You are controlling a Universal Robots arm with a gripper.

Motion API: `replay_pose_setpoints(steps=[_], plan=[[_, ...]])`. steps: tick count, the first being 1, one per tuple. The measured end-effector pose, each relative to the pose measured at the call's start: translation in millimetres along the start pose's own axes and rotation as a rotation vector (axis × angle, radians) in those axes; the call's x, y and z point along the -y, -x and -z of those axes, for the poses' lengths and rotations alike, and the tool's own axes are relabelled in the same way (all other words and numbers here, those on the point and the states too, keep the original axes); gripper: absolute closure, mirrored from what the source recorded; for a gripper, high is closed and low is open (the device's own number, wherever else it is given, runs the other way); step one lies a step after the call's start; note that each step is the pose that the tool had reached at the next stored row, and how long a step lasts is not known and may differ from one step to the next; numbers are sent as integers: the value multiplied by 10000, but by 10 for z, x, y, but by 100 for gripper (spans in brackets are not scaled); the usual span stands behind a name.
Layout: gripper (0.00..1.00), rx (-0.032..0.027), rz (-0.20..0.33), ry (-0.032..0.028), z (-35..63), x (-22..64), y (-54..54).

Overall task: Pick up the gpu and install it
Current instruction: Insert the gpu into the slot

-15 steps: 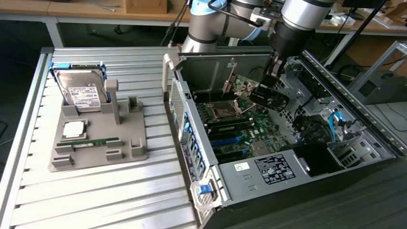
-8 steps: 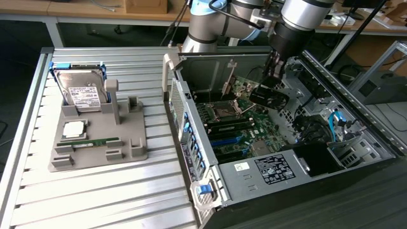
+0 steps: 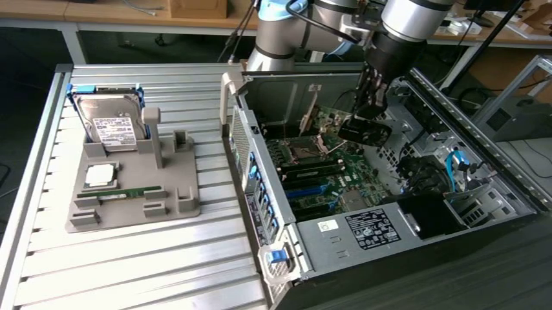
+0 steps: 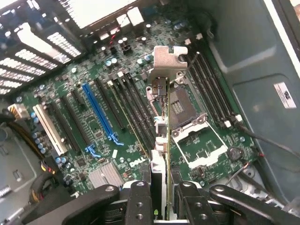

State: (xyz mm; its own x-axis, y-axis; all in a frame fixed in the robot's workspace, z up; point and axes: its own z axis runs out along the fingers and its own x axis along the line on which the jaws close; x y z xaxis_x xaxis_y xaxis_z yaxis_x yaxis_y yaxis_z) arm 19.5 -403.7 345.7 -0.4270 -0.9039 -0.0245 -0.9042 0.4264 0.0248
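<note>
My gripper [image 3: 368,111] hangs inside the open computer case [image 3: 337,242], shut on the gpu [image 3: 364,132], a dark card held above the motherboard [image 3: 332,177]. In the wrist view the gpu [image 4: 161,140] shows edge-on, with its silvery bracket [image 4: 168,58] at the far end. The black fingers [image 4: 139,204] clamp it from both sides. The card hovers over the motherboard [image 4: 101,159], above the strip between the black slots [image 4: 136,117] and the CPU socket [image 4: 185,117]. It does not touch the board.
A grey fixture [image 3: 129,187] on the slatted table at the exterior view's left carries a hard drive [image 3: 110,123], a green memory stick [image 3: 121,192] and a chip [image 3: 101,173]. A blue slot [image 4: 99,115], cables [image 3: 453,168] and the case walls surround the card.
</note>
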Motion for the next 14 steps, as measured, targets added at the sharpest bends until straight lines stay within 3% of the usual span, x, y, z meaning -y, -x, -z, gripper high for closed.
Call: replay_pose_setpoints(steps=[14], plan=[[73,-57,1853,40,-7,0,0]])
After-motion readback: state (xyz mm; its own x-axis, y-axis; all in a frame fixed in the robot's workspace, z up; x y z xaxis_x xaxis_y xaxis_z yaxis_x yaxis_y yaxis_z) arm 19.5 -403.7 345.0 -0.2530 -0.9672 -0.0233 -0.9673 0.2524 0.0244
